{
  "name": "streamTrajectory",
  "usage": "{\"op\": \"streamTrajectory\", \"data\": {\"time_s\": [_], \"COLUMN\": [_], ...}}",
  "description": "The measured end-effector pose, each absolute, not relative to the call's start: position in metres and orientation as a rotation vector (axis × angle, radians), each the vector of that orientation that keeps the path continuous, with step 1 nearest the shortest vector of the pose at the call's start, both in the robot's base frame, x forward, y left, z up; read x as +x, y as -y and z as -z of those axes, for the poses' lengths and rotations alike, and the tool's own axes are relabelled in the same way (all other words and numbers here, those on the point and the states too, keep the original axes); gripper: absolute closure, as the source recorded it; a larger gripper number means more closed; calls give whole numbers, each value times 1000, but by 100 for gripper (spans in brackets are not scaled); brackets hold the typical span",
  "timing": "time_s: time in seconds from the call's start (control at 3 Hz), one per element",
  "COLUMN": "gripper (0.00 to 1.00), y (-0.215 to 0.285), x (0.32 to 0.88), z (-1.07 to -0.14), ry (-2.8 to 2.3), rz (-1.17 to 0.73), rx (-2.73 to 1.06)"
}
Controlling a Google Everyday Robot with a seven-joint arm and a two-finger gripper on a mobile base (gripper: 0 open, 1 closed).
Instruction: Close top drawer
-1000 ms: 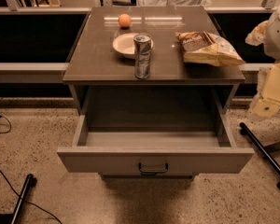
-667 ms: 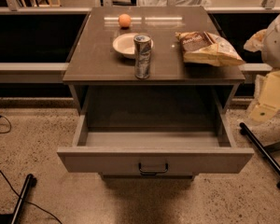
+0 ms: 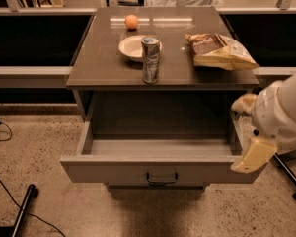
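The top drawer (image 3: 163,171) of the grey-brown cabinet stands pulled far out toward me, and its inside looks empty. Its flat front has a small dark handle (image 3: 162,177) at the centre. My arm comes in from the right as a bulky white shape (image 3: 281,113). My gripper (image 3: 254,155) shows as a cream-coloured piece just at the drawer's front right corner, level with the drawer's right wall. The lower drawers are hidden beneath the open one.
On the cabinet top (image 3: 98,65) stand a silver can (image 3: 150,59), a pale bowl (image 3: 132,47), an orange ball (image 3: 131,21) and a chip bag (image 3: 219,51). Cables and a black leg (image 3: 24,209) lie on the floor at left; a black rod (image 3: 288,174) is at right.
My arm and gripper have moved left and down, from beside the cabinet's right edge to the drawer's front right corner. The drawer has not moved.
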State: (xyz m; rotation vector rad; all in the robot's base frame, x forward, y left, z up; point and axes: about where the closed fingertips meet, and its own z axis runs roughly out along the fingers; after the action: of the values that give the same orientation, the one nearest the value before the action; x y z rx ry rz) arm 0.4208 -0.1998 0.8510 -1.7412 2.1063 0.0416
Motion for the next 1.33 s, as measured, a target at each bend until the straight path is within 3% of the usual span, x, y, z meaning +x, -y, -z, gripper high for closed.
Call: {"op": "streamTrajectory", "data": {"time_s": [1.0,1.33], "gripper": [89,100], "y": [179,170], "x": [385,385], "z": [-730,-689], "ry": [-2106,-2142], "rz": [-240,-255], "rx": [-1796,-1810]}}
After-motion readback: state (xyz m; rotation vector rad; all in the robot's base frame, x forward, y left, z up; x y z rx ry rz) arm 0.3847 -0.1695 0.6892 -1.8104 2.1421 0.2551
